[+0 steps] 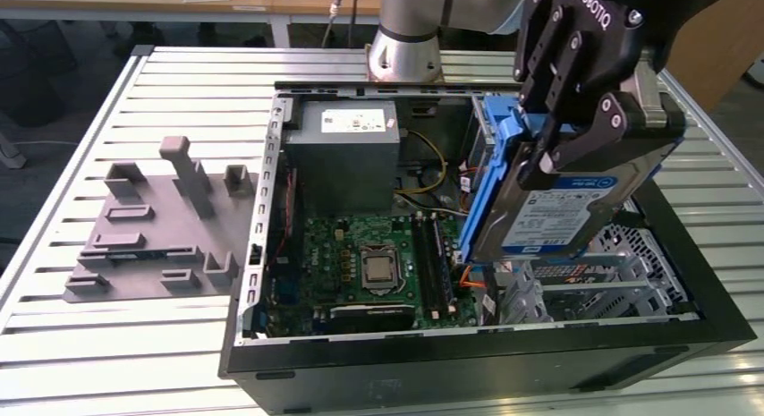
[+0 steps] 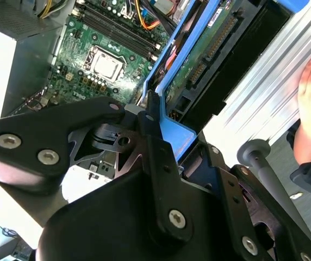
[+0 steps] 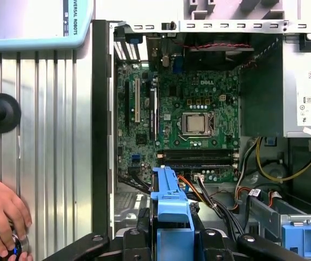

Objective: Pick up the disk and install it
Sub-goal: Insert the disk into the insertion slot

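Disk (image 1: 575, 215) in pincer (image 1: 593, 140) above slatted metal table (image 1: 72, 349)

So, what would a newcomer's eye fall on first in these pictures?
The gripper, shut on the disk, holds it edge-down over the open computer case at the exterior view's right. Inside lies the green motherboard, and a person's hand shows at the slatted table's edge in the first wrist view.

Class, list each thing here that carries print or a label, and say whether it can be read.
gripper: white lettering, legible.
disk, held by the gripper: blue-and-white label, print too small.
power supply: white sticker, too small.
motherboard: white mark, legible.
blue-edged device: lettering, legible.
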